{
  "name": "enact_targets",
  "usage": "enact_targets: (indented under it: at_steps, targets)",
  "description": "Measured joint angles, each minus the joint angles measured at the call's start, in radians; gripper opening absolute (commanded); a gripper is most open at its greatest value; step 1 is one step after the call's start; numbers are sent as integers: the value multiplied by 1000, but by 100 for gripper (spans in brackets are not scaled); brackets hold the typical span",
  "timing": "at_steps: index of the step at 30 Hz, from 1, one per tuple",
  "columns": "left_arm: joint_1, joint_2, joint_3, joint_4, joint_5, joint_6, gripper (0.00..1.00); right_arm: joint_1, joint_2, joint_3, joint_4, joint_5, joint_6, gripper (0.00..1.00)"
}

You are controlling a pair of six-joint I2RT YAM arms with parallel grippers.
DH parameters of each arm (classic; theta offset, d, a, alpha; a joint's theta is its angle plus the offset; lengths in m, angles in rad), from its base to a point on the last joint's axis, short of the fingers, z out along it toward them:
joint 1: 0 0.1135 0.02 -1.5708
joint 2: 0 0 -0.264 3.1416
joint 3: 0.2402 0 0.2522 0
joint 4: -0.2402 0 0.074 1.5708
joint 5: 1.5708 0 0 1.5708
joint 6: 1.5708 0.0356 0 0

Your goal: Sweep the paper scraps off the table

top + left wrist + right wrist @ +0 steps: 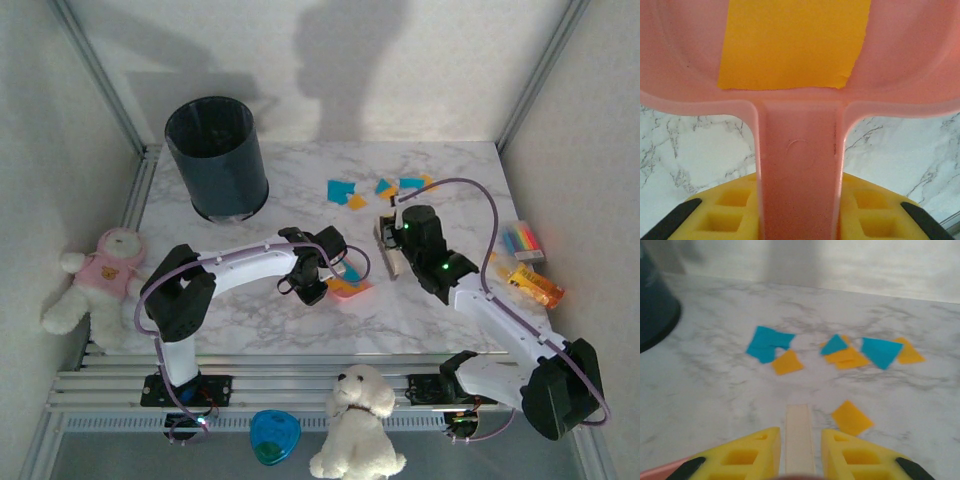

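Observation:
Teal and orange paper scraps [342, 191] lie in a loose group on the marble table [250, 320], towards the back middle. In the right wrist view the paper scraps [767, 343] spread ahead of the fingers, and one orange scrap [851, 417] lies closest. My left gripper [312, 283] [799, 200] is shut on the handle of a pink dustpan [349, 288] [799, 165]. An orange scrap [792, 42] lies in the pan. My right gripper [395, 240] [800, 442] is shut on a cream brush handle [800, 432], just short of the scraps.
A dark round bin [217, 157] stands at the back left. A striped multicoloured block [522, 240] and an orange bottle-like toy [535, 285] lie at the right edge. A teddy bear [105, 275] sits off the left side. A white plush dog [357, 420] sits in front.

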Motion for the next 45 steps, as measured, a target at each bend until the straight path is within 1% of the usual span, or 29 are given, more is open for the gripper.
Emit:
enact_targets:
  at_steps: [5,8,15,20,25,30,37,42,45]
  targets:
    - [0,0,4,0,0,4,0,-106,34,3,11,54,-16,0]
    - [2,0,10,0,0,7,0,-154,80,12,20,57,-39,0]
    - [2,10,27,0,0,8,0,-241,207,66,90,34,-103,0]
    - [6,29,35,0,0,8,0,-275,308,132,134,-8,-160,0]
    - [8,36,39,3,0,8,0,-283,405,195,146,-87,-234,0]
    - [8,36,40,3,0,8,0,-283,436,216,145,-207,-292,0]
    - [8,36,42,3,-1,8,0,-276,438,221,123,-341,-349,0]
    - [8,37,42,3,0,8,0,-254,417,216,95,-405,-372,0]
    - [8,43,43,3,-1,8,0,-231,379,185,86,-431,-380,0]
